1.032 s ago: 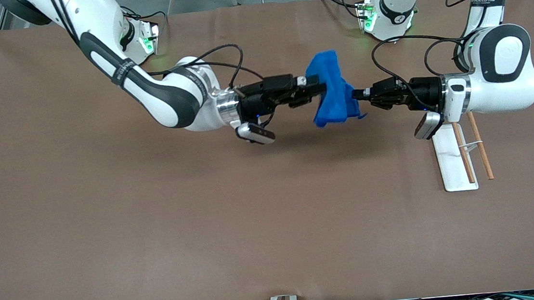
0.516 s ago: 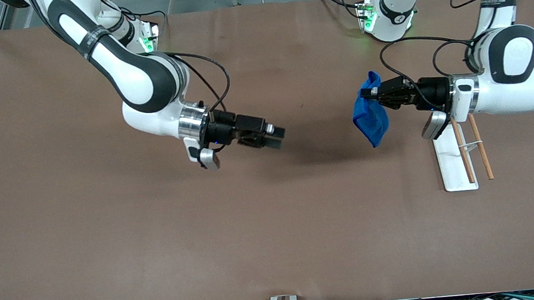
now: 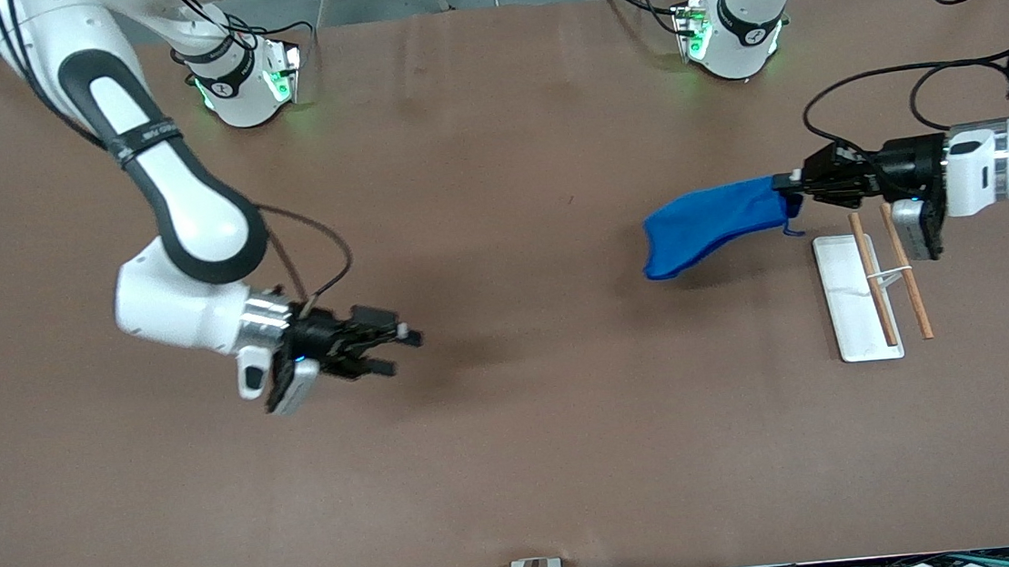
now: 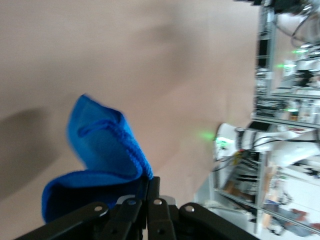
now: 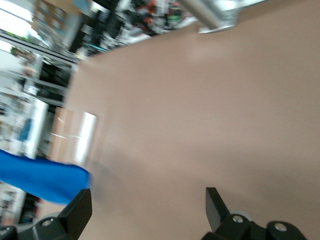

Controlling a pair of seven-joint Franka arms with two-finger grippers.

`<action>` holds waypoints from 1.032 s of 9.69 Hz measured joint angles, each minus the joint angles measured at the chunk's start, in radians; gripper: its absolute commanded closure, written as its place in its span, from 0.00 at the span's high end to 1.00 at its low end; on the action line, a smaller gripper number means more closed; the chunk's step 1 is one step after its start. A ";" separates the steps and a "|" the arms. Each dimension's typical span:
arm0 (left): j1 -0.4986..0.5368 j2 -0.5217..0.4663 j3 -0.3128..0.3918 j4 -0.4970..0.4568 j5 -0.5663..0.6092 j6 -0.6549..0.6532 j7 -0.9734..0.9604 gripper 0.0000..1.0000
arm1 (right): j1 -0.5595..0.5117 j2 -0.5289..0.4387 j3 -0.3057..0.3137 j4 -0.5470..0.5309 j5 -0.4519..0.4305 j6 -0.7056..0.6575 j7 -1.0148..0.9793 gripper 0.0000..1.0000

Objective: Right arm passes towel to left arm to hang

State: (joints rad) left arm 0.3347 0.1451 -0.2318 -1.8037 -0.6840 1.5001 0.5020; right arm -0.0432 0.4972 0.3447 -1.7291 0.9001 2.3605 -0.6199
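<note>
The blue towel [image 3: 707, 222] hangs in the air from my left gripper [image 3: 790, 184], which is shut on one end of it beside the rack at the left arm's end of the table. In the left wrist view the towel [image 4: 107, 145] bunches in front of the closed fingers [image 4: 154, 187]. My right gripper [image 3: 405, 342] is open and empty, held low over bare table toward the right arm's end. In the right wrist view its fingers [image 5: 215, 202] stand wide apart, and the towel [image 5: 42, 177] shows far off.
A white flat base [image 3: 855, 297] with two brown wooden rods [image 3: 906, 280] lies on the table at the left arm's end, just under the left wrist. Both arm bases [image 3: 242, 78] stand at the table's back edge. The table is brown.
The right gripper let go of the towel and drew back toward its own end of the table, nearer the front camera. The left gripper carried the towel toward the rack; the towel now trails out sideways.
</note>
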 measured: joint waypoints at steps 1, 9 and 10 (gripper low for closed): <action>0.022 0.008 0.001 0.023 0.073 0.011 -0.006 0.00 | -0.003 -0.008 -0.070 0.003 -0.116 -0.026 0.007 1.00; 0.100 0.090 0.129 0.063 0.347 0.232 0.008 0.00 | 0.001 -0.220 -0.306 0.031 -0.929 -0.259 0.654 1.00; 0.101 0.100 0.157 0.083 0.389 0.236 0.019 0.00 | 0.001 -0.259 -0.345 0.052 -0.930 -0.352 0.653 1.00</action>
State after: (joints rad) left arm 0.4352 0.2455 -0.0747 -1.7211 -0.2946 1.7357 0.5212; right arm -0.0419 0.2385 0.0001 -1.6768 -0.0296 2.0081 0.0330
